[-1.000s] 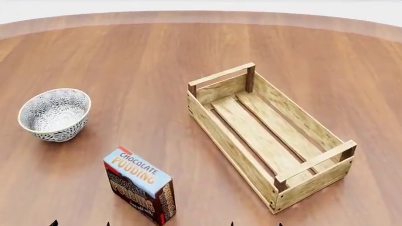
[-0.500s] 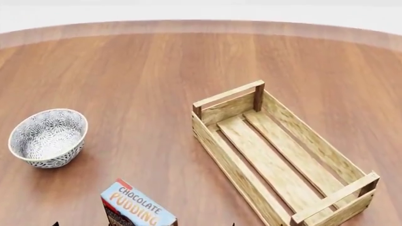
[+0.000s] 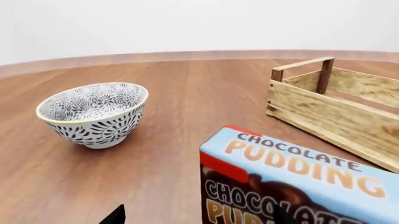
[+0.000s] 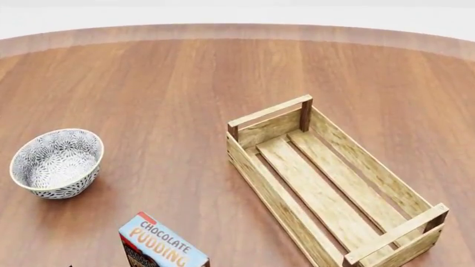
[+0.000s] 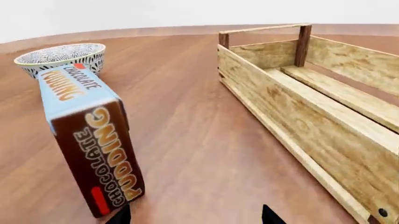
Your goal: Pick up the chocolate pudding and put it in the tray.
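Three things on the round wooden table [image 4: 178,83], taken left to right from the head view. At about eight o'clock of the frame, a white patterned bowl [image 4: 55,163], upright, holding nothing visible. At about seven o'clock, standing on end at the very bottom edge, the chocolate pudding [image 4: 162,249], well apart from the bowl and untouched. From centre toward four o'clock, the tray [image 4: 332,192], a slatted light-wood crate lying diagonally, nothing inside.

Compared with a second ago: everything lower in the head view, pudding now half cut off, far table rim more exposed; judged a tilt of the head rather than any shift of the objects. No change in the objects over the last half second, but the gripper tips have mostly dropped out of view at the bottom edge. Meaning for the task: nothing picked up yet, approach only beginning.

Left gripper [image 3: 196,215]: only two dark fingertip tips showing at the edge of the left wrist view, set wide either side, so spread apart and grasping nothing; pudding [image 3: 293,182] close ahead, overlapping one tip. Right gripper [image 5: 195,215]: likewise two dark tips set apart, released, empty; pudding [image 5: 87,135] just ahead at one side, tray wall [image 5: 293,121] at the other.

Bare wood between pudding and tray, no obstacle on that path. Bowl off on the far side of the pudding, out of the way. Likely trouble: tall narrow carton tipping if nudged, and the tray's near wall to clear.
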